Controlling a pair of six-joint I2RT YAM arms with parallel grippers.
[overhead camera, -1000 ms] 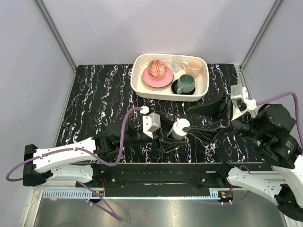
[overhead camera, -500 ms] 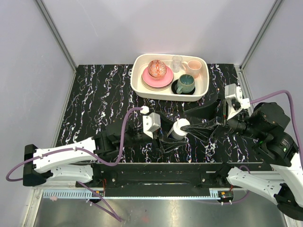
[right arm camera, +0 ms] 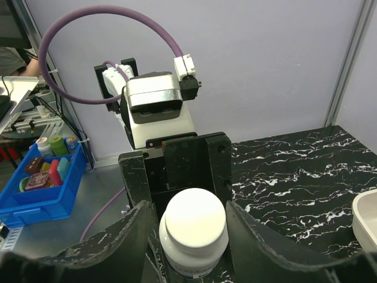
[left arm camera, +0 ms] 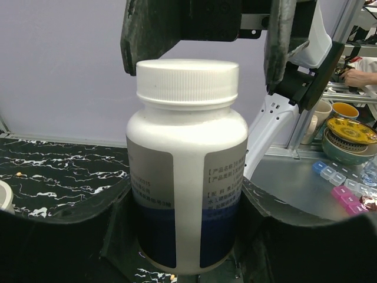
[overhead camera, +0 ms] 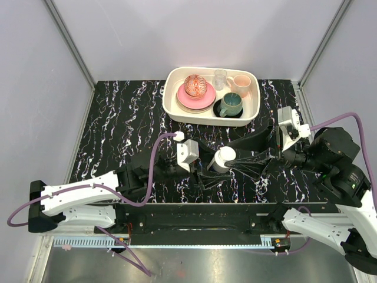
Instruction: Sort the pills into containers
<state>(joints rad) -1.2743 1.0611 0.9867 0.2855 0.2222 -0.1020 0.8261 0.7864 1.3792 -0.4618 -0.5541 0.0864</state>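
A white pill bottle [overhead camera: 224, 158] with a white screw cap stands upright near the table's front edge. My left gripper [overhead camera: 213, 170] is shut on its lower body; in the left wrist view the bottle [left arm camera: 185, 159] fills the space between the pads [left arm camera: 65, 236]. My right gripper [overhead camera: 234, 150] is open, with one finger on each side of the cap [right arm camera: 194, 219] and a small gap to each. The right fingers [left arm camera: 147, 35] show above the cap in the left wrist view. The blue pill box and the orange cup are in view off the table.
A white tray [overhead camera: 172, 105] at the back holds pink plates with a patterned bowl, a clear glass, a pink cup [overhead camera: 241, 82] and a teal mug [overhead camera: 231, 104]. Grey walls enclose the black marbled table [overhead camera: 118, 124]. A blue bin [right arm camera: 41, 177] sits off the table.
My right wrist has shifted a little left and back toward the bottle, with its fingers still straddling the cap. The left gripper and bottle have not moved.
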